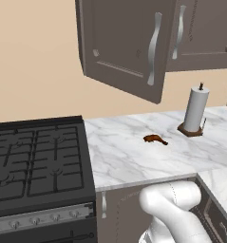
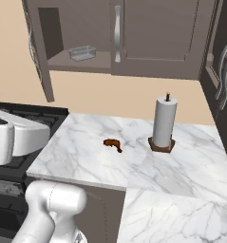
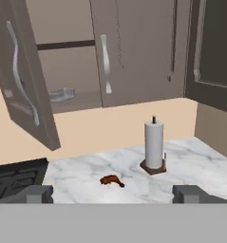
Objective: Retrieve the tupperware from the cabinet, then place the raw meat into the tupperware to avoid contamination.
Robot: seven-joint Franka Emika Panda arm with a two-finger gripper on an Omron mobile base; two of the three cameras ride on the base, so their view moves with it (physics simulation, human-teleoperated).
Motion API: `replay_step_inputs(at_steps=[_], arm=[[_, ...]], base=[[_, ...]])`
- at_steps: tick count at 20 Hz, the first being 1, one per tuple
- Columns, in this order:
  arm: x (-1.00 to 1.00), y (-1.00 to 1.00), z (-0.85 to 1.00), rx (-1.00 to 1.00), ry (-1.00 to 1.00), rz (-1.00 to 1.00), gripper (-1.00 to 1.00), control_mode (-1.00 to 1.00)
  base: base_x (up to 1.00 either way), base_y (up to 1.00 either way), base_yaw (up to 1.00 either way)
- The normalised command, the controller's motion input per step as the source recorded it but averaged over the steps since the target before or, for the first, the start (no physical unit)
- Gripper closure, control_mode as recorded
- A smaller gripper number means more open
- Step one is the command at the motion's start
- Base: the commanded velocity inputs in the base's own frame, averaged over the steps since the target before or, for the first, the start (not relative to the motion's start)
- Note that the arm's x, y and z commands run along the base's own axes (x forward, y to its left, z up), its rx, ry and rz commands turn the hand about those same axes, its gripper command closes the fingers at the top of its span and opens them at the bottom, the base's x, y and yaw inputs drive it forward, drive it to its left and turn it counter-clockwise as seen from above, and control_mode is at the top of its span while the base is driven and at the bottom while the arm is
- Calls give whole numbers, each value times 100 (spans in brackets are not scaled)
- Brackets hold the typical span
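The cabinet (image 2: 148, 33) hangs with its left door swung open. Below it the marble tabletop (image 2: 86, 156) carries a paper towel roll (image 2: 163, 122) and, just left of it, the raw meat (image 2: 112, 144). The tupperware (image 2: 82, 52) sits on the cabinet's lower shelf. It looks light, stiff and slick; pinch one rim wall. The hand (image 3: 113, 193) is spread wide, holding nothing.
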Motion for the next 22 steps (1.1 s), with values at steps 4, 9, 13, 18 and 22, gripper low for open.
replay_step_inputs(at_steps=[4, 9, 13, 18, 22], arm=[[26, -16, 0, 7, 6, 2, -100, -100], [22, -4, -7, 9, 5, 4, -100, -100], [21, 0, -25, 12, 6, 5, -100, -100], [23, 0, -23, 9, 1, 4, -100, -100], [25, 0, -25, 3, 0, 3, -100, -100]], base=[[0, 0, 0], [0, 0, 0], [0, 0, 0], [0, 0, 0], [0, 0, 0]])
